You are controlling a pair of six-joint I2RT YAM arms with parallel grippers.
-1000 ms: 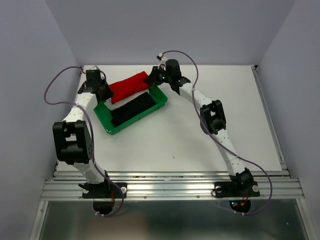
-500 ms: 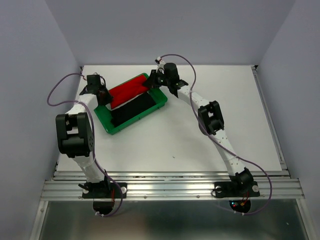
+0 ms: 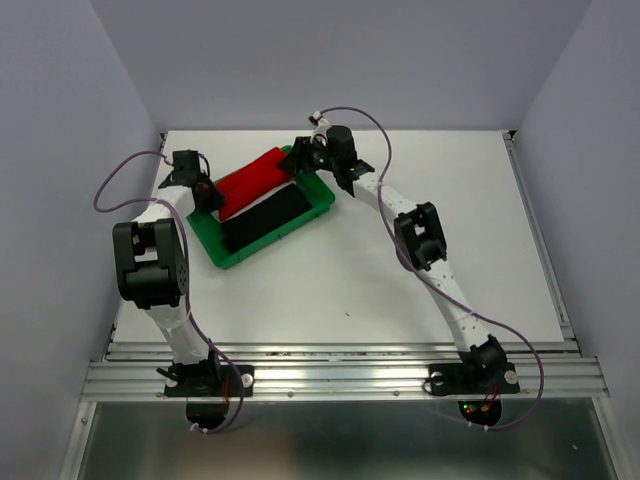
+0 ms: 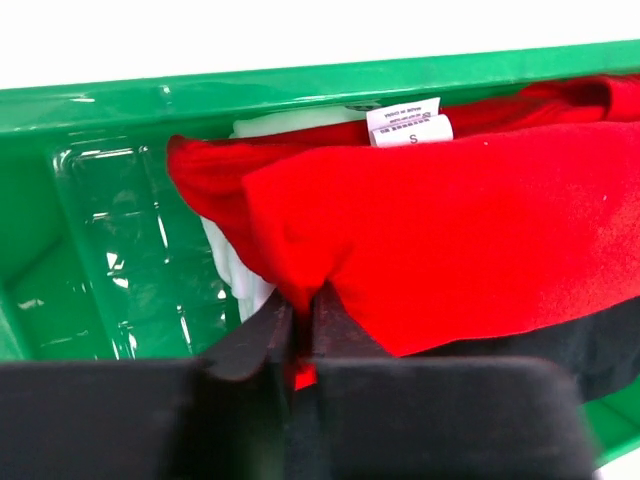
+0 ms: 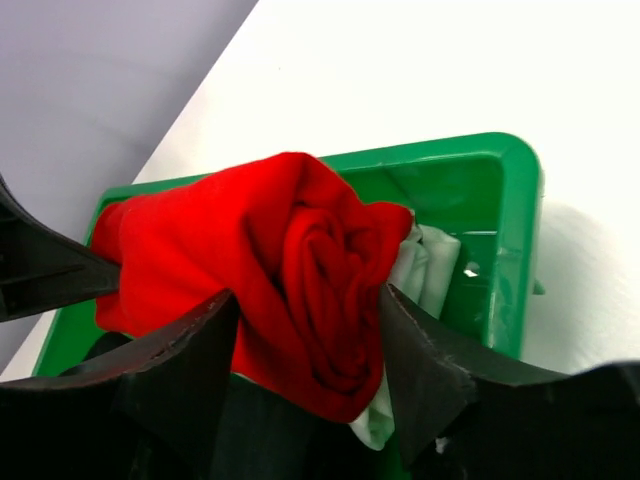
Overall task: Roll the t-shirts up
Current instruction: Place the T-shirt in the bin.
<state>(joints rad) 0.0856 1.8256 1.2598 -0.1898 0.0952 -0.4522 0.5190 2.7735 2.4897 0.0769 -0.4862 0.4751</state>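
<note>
pinching red t-shirt [image 4: 480, 230]: left fingers [image 4: 255, 340], nearly shut | right fingers [image 5: 180, 350] apart, straddling it | green tray [image 4: 300, 85] around

Green plastic tray [image 3: 318, 207] askew on far-left white table [image 3: 300, 290]

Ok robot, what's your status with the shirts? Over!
Left gripper pinching red t-shirt edge. Right gripper open around its rolled end. Roll sits in green tray atop white t-shirt, beside black t-shirt. Nothing blocking.
</note>
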